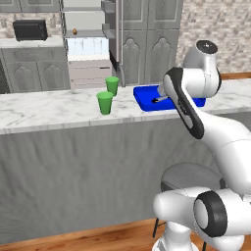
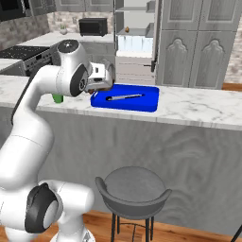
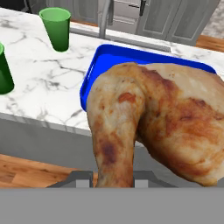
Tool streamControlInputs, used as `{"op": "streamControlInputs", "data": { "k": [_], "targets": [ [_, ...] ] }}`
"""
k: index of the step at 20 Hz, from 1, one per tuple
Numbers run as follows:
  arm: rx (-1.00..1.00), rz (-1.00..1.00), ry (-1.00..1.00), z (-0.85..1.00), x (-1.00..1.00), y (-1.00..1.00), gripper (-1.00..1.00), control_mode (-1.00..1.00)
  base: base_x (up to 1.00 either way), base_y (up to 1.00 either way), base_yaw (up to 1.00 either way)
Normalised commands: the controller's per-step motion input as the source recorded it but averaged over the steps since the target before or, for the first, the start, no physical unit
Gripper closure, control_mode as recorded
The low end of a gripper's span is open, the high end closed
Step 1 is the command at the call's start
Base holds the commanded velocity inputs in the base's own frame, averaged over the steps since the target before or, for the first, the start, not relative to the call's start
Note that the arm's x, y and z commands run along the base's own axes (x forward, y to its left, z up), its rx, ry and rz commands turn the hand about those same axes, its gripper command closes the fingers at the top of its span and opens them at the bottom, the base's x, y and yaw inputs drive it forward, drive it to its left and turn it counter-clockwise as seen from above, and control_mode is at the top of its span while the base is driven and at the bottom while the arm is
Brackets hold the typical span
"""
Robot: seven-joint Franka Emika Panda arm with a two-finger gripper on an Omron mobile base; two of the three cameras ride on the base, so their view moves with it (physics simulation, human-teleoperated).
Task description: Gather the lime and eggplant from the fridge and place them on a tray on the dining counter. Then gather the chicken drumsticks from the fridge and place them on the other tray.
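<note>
Two green cups (image 1: 105, 102) stand left of the blue tray (image 2: 142, 105); the right side is open.

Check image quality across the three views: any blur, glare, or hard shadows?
Left base view: soft, low-detail render, no glare, faint shading under the green cups. Right base view: even flat light, blue tray evenly saturated, no hard shadows on the counter. Hand view: chicken drumstick looms large and close, texture smeared; background cups sharp enough.

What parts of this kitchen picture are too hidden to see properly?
- Hand view: the chicken drumstick covers most of the blue tray, and its right side is cut off by the edge.
- Left base view: the arm hides part of the tray.
- Right base view: the arm hides most of a green cup.
</note>
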Motion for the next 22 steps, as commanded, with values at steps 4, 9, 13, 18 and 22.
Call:
{"op": "streamControlInputs", "data": {
  "k": [4, 9, 13, 18, 22],
  "targets": [
    [0.00, 0.00, 0.08, 0.00, 0.48, -0.03, 1.00, -1.00, 0.00, 0.00, 0.00],
    [0.00, 0.00, 0.09, -0.05, 0.37, -0.05, 1.00, -1.00, 0.00, 0.00, 0.00],
    [0.00, 0.00, 0.10, -0.18, 0.37, -0.03, 1.00, -1.00, 0.00, 0.00, 0.00],
    [0.00, 0.00, 0.05, -0.34, 0.38, 0.00, 1.00, -1.00, 0.00, 0.00, 0.00],
    [0.00, 0.00, 0.00, -0.54, 0.31, 0.00, 1.00, -1.00, 0.00, 0.00, 0.00]
  ]
}}
